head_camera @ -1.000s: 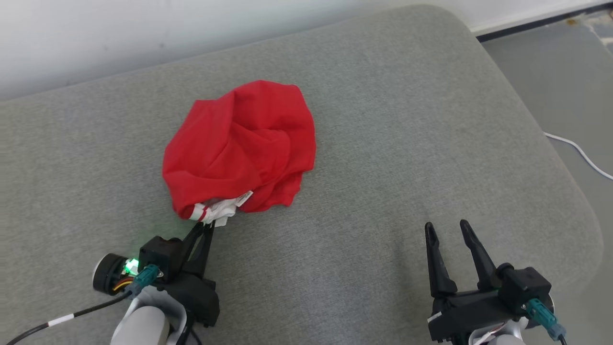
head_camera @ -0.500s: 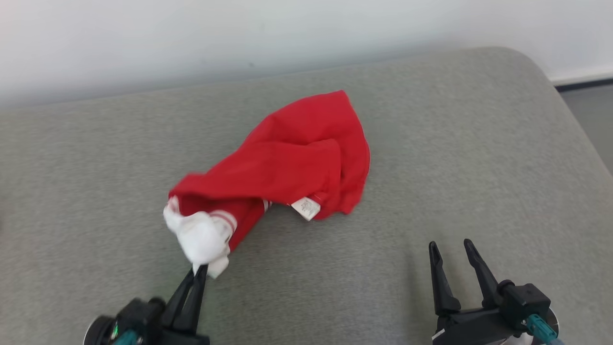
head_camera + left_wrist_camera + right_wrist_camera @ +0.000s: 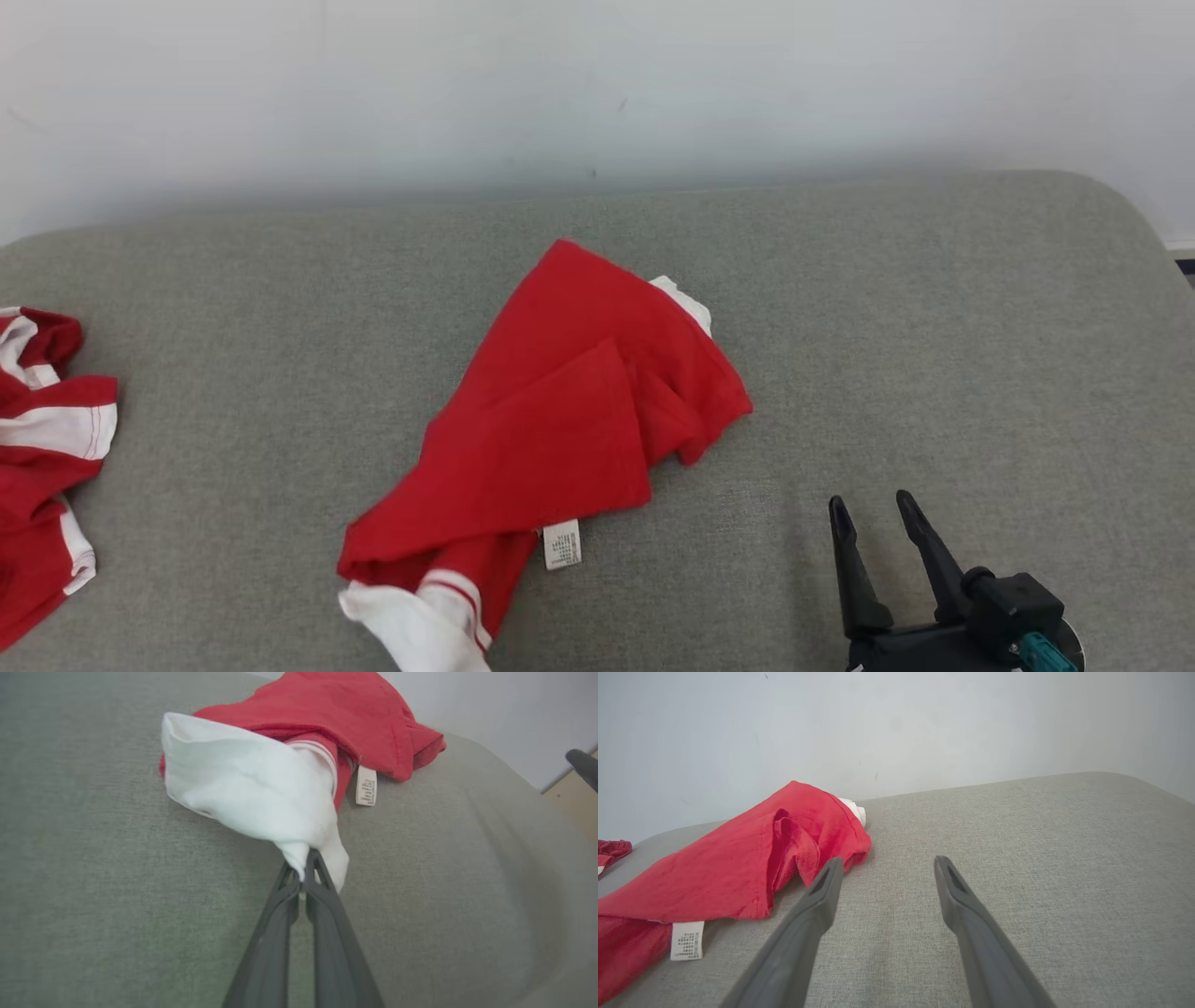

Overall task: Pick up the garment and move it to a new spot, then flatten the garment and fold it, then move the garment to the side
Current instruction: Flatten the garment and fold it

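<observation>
L gripper point(image 3: 303, 875) is clamped on the white end of the red shirt point(image 3: 560, 429), which lies crumpled mid-cushion point(image 3: 934, 327), label point(image 3: 561, 544) showing. R gripper point(image 3: 868, 509) hangs spread wide & empty, near the shirt, not touching.

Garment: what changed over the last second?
The left gripper, shut on the white end throughout, dragged the garment toward the robot, stretching the bunched heap into a long shape. The head view shifted too. The right gripper stayed open and idle over the cushion.
</observation>
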Controlling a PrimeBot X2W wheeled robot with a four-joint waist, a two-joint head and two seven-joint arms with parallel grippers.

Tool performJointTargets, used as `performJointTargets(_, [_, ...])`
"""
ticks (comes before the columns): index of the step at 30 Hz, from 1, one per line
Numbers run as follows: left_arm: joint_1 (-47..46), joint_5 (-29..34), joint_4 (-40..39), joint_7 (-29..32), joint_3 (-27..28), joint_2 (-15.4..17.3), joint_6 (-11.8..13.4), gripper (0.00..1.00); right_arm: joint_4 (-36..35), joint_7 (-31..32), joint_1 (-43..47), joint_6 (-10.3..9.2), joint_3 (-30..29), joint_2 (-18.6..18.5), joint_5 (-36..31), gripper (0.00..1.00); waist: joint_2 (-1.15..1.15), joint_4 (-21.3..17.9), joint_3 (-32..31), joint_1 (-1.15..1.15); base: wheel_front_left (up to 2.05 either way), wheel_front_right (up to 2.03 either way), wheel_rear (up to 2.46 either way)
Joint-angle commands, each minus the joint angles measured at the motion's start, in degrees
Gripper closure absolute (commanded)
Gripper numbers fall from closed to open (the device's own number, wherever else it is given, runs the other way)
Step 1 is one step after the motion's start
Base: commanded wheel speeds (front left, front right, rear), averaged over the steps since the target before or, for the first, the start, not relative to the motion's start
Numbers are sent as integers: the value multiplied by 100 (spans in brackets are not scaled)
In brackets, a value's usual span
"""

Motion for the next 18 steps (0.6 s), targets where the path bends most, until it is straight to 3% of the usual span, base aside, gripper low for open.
performJointTargets(1, [72, 1, 84, -46, -67, -58, 10, 100, 3, -15, 42, 20, -22, -8, -40, 0, 0, -18, -4, 1, 0, 0, 0])
performJointTargets(4, [72, -24, 382, -101, -147, -150, -40, 100, 13, -15, 65, 20, -44, -4, -51, 0, 0, -33, -18, 1, 0, 0, 0])
performJointTargets(5, [22, 20, 456, -116, -169, -174, -41, 73, 17, -15, 72, 20, -55, -5, -57, 0, 0, -35, -27, 1, 0, 0, 0])
performJointTargets(6, [-46, 56, 503, -145, -176, -200, -24, 16, 24, -15, 79, 20, -64, -6, -58, 0, 0, -33, -39, 1, 0, 0, 0])
performJointTargets(7, [-106, 56, 527, -178, -148, -234, -6, 0, 31, -15, 86, 20, -73, -6, -57, 0, 0, -29, -55, 1, 0, 0, 0])
performJointTargets(18, [-370, 230, 86, -315, 490, -224, 88, 0, 68, -14, 111, 20, -52, -5, -33, 0, 0, -44, -164, 1, 0, 0, 0])
